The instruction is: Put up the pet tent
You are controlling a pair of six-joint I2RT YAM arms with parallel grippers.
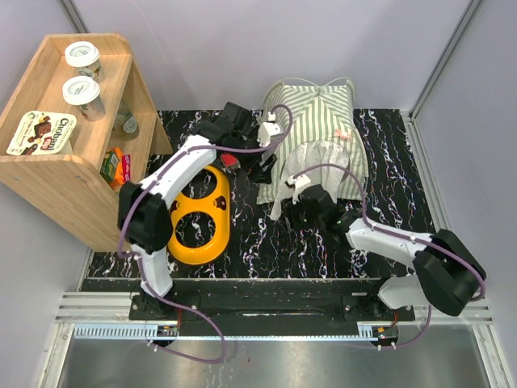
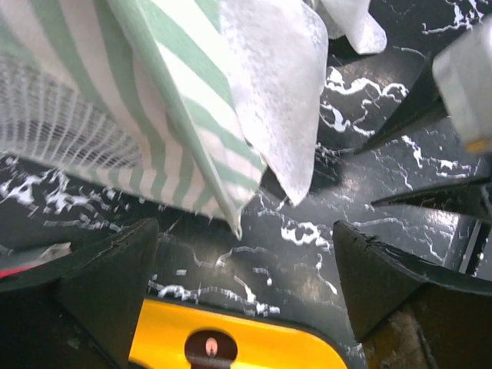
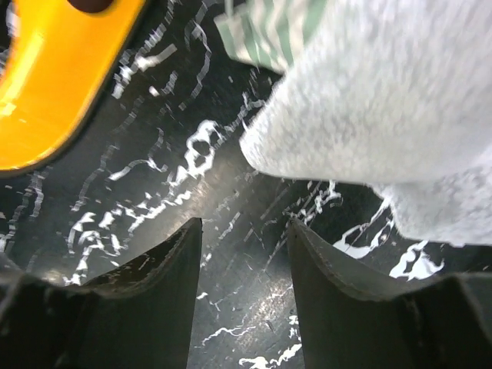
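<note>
Top external, tent [image 1: 319,113] beside yellow tray [image 1: 222,222], perhaps

the top view looks steeply down from high behind the near edge of the table [image 1: 388,234], far enough back to take in its whole surface. the left wrist view sits low and very close, looking out between the left fingers [image 2: 108,284] at the tent [image 2: 177,100] hem and a yellow tray [image 2: 254,338] edge. the right wrist view, closer to the table, looks between the right fingers [image 3: 154,300]; tray [image 3: 54,84] upper left, tent [image 3: 269,23] upper right. all three views share that patch.
</note>
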